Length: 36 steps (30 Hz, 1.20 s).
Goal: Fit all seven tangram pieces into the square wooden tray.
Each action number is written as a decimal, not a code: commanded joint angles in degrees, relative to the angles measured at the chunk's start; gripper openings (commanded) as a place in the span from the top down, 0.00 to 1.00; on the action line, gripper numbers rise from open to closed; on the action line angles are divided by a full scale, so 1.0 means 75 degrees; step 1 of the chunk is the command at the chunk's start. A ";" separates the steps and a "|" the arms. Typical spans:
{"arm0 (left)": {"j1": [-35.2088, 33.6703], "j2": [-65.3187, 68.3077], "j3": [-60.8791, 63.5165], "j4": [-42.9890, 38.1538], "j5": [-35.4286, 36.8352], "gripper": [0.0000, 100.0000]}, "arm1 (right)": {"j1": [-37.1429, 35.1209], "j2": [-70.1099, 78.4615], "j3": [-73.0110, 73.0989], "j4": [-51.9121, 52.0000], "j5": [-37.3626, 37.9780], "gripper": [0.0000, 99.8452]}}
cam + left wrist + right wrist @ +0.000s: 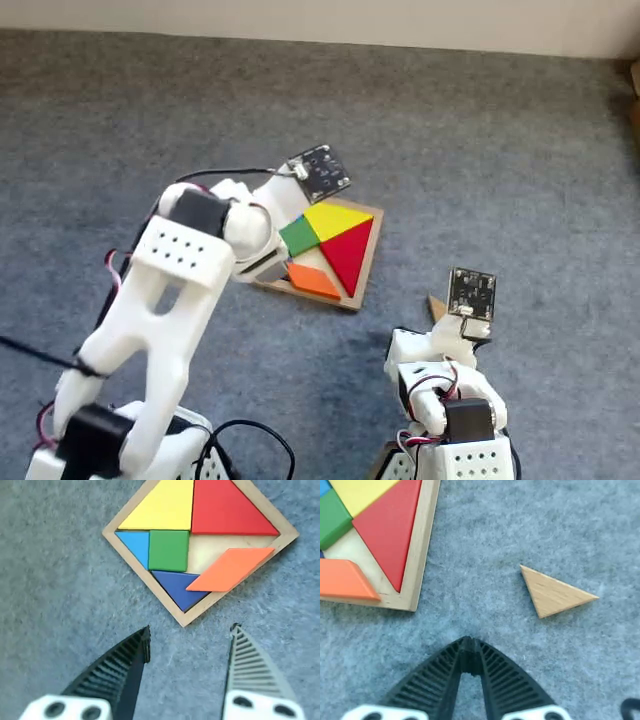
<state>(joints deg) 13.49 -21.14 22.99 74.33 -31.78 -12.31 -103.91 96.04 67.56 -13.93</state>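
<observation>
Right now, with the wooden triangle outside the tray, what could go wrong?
1. The orange parallelogram lies skewed, seemingly over the dark blue triangle, so the bare gap in the tray may not take the last piece.
2. The wooden triangle lies flat on the carpet; the shut right gripper may push it instead of lifting it.

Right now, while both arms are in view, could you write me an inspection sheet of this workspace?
Surface: grey carpet.
Job's things: square wooden tray holds yellow triangle, red triangle, green square, light-blue triangle, dark-blue triangle seated; orange piece lies askew over the gap; wooden triangle lies on carpet outside.
Clutter: nothing seen.
Claws: left claw open, near a tray corner; right claw shut, over carpet near the wooden triangle.
Cables: black cable arcs over left arm.
Surroundings: pale wall beyond carpet.
</observation>
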 commanded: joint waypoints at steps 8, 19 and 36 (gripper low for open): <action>-0.0064 -0.1319 0.1237 -0.0211 0.0703 0.75 | 0.0123 -0.0088 0.1119 -0.0158 -0.0023 0.99; -0.0721 -0.1530 0.3311 -0.2673 0.1207 0.75 | 0.0123 -0.0088 0.1119 -0.0158 -0.0023 0.99; -0.0639 -0.1588 0.4331 -0.3997 0.2755 0.75 | 0.0123 -0.0088 0.1119 -0.0158 -0.0023 0.99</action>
<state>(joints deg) 9.80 -30.90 55.96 44.97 -13.58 -12.31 -103.91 96.04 67.56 -13.93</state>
